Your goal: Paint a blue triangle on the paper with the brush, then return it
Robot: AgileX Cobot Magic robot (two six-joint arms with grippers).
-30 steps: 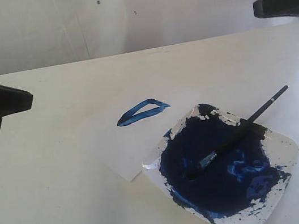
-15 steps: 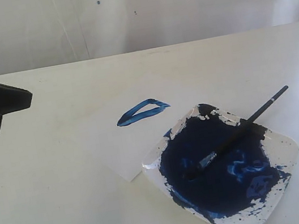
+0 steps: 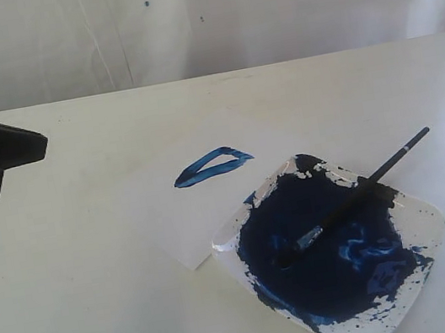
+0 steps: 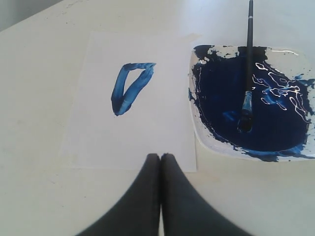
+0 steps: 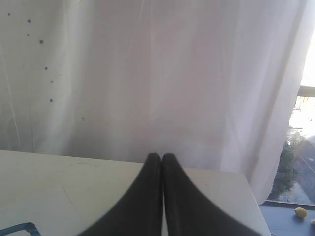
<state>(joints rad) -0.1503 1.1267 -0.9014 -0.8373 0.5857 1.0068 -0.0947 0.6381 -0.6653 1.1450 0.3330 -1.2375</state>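
Observation:
A small blue triangle [image 3: 211,166] [image 4: 131,87] is painted on the white paper [image 3: 181,216] [image 4: 147,130]. The black-handled brush [image 3: 361,187] [image 4: 248,54] lies loose across the paint dish [image 3: 431,221] [image 4: 201,129], bristles in the dark blue pool, handle sticking out over the rim. My left gripper [image 3: 41,145] [image 4: 161,156] hangs shut and empty at the left of the exterior view, well away from the paper's near edge. My right gripper [image 5: 161,156] is shut and empty, facing the back curtain; it is out of the exterior view.
The off-white table [image 3: 80,284] runs to a white curtain [image 3: 264,6] [image 5: 147,73] at the back. In the right wrist view the table's far corner [image 5: 243,177] ends beside a window.
The right gripper, seen at the exterior view's upper right a second ago, has left that view. The left gripper, brush, dish and paper have not moved.

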